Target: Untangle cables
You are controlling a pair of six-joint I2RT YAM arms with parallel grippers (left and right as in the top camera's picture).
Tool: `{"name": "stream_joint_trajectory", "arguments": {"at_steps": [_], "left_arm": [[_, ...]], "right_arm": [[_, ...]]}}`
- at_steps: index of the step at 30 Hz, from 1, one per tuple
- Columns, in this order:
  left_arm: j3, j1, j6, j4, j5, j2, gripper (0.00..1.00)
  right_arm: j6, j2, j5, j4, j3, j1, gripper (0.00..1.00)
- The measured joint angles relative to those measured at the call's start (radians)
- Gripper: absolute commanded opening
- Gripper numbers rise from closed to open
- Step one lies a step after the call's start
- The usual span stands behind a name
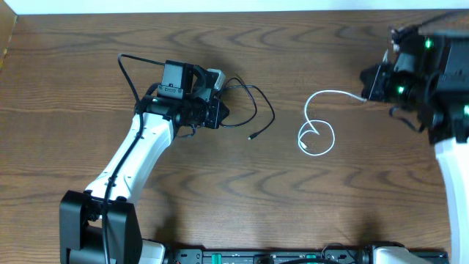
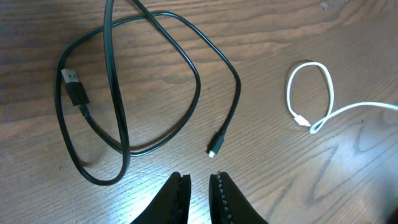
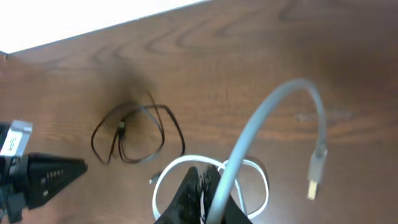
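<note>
The black cable (image 1: 272, 112) lies in loose overlapping loops on the wooden table, just right of my left gripper (image 1: 223, 111). In the left wrist view the black cable (image 2: 238, 87) spreads ahead of the left gripper (image 2: 199, 177), whose jaws stand narrowly apart with only wood between them. Its small plug (image 2: 212, 152) lies just in front of the fingertips. The white cable (image 1: 320, 94) forms a small coil mid-table and runs up to my right gripper (image 1: 365, 94). That right gripper (image 3: 202, 171) is shut on the white cable (image 3: 261, 118), whose free end arcs over to a USB plug (image 3: 317, 180).
The two cables lie apart, with bare wood between them. The table's far edge (image 3: 93, 28) meets a white surface. The black base of my left arm stands at the near edge.
</note>
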Motion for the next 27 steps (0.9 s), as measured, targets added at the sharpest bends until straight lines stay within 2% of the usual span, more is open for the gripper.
{"name": "stream_joint_trajectory", "arguments": {"at_steps": [5, 14, 20, 25, 26, 27], "left_arm": [[0.000, 0.000, 0.000, 0.000, 0.000, 0.000, 0.17], [0.000, 0.000, 0.000, 0.002, 0.000, 0.000, 0.17], [0.000, 0.000, 0.000, 0.002, 0.000, 0.000, 0.17], [0.000, 0.000, 0.000, 0.000, 0.000, 0.000, 0.17], [0.000, 0.000, 0.000, -0.001, 0.000, 0.000, 0.17], [0.000, 0.000, 0.000, -0.004, 0.000, 0.000, 0.17]], "right_arm": [[-0.033, 0.126, 0.018, -0.112, 0.128, 0.000, 0.01], [-0.039, 0.162, 0.138, -0.315, 0.130, 0.002, 0.01], [-0.030, 0.162, 0.216, -0.332, 0.074, 0.002, 0.01], [-0.028, 0.162, 0.235, -0.269, -0.040, 0.002, 0.01], [-0.028, 0.162, 0.237, -0.253, -0.061, 0.002, 0.04], [-0.028, 0.162, 0.239, -0.236, -0.087, 0.002, 0.16]]}}
